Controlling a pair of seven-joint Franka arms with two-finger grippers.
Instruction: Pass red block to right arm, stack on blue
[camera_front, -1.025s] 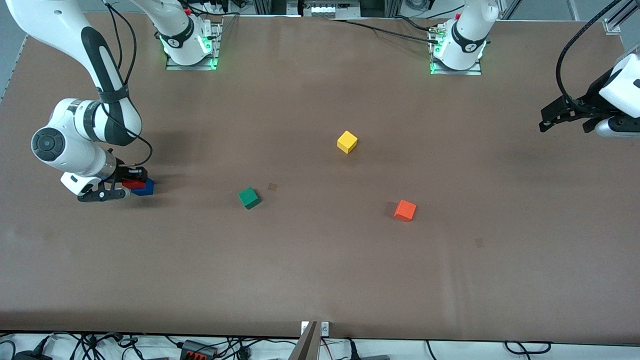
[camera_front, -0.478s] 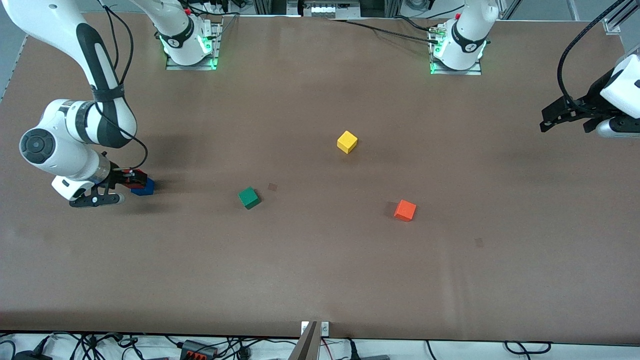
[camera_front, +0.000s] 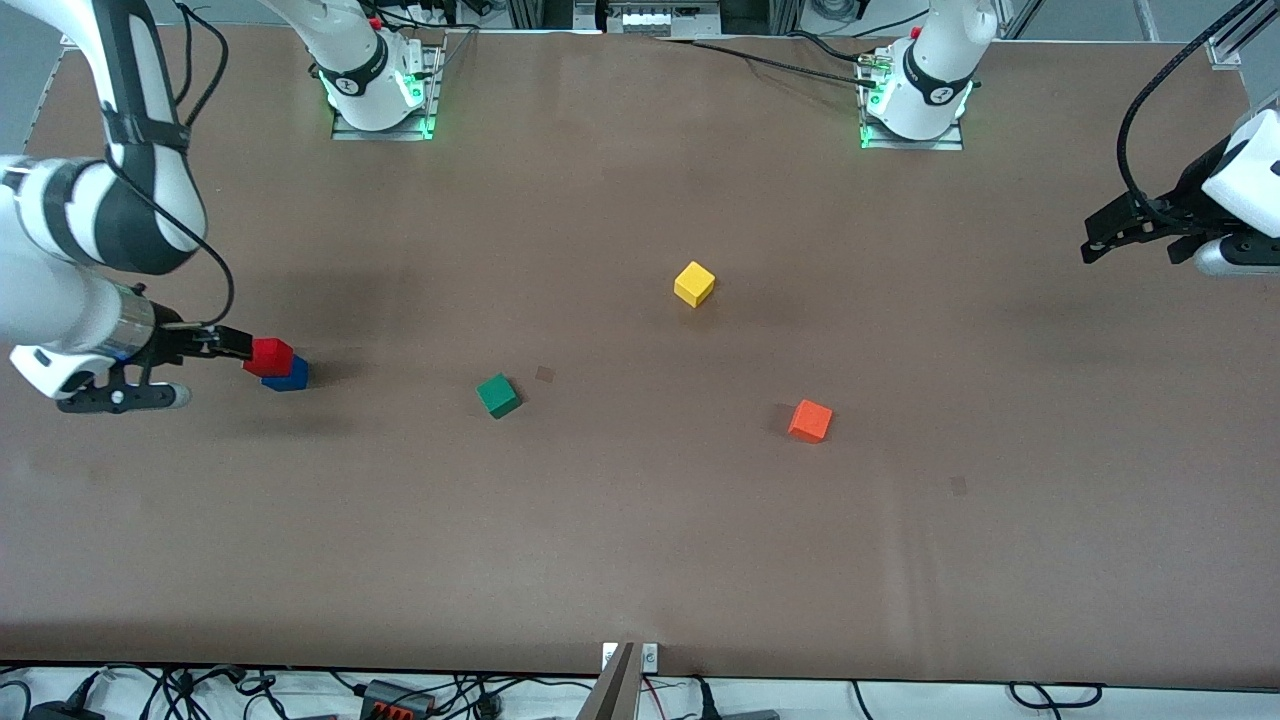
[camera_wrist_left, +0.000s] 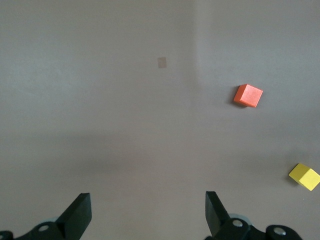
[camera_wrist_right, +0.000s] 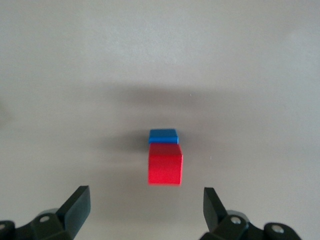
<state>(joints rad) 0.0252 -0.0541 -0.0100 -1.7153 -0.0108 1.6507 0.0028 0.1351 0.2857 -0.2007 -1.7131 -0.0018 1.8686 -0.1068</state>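
Near the table's (camera_front: 640, 560) right-arm end, the red block (camera_front: 268, 355) sits on blue (camera_front: 290, 377); the right gripper (camera_front: 215, 350) beside it and the waiting left gripper (camera_front: 1125, 235) both stand spread, empty.

You are looking at a robotics lab. Two white arm bases (camera_front: 375, 85) are bolted on metal plates, lit green, to a broad brown tabletop (camera_front: 640, 540). Black cables (camera_front: 770, 60) run along its edges, with power strips and plugs (camera_front: 395, 697) below the nearest edge. Aluminium framing (camera_front: 1235, 45) stands at one corner, and plain coloured cubes (camera_front: 694, 283) lie scattered as test pieces.
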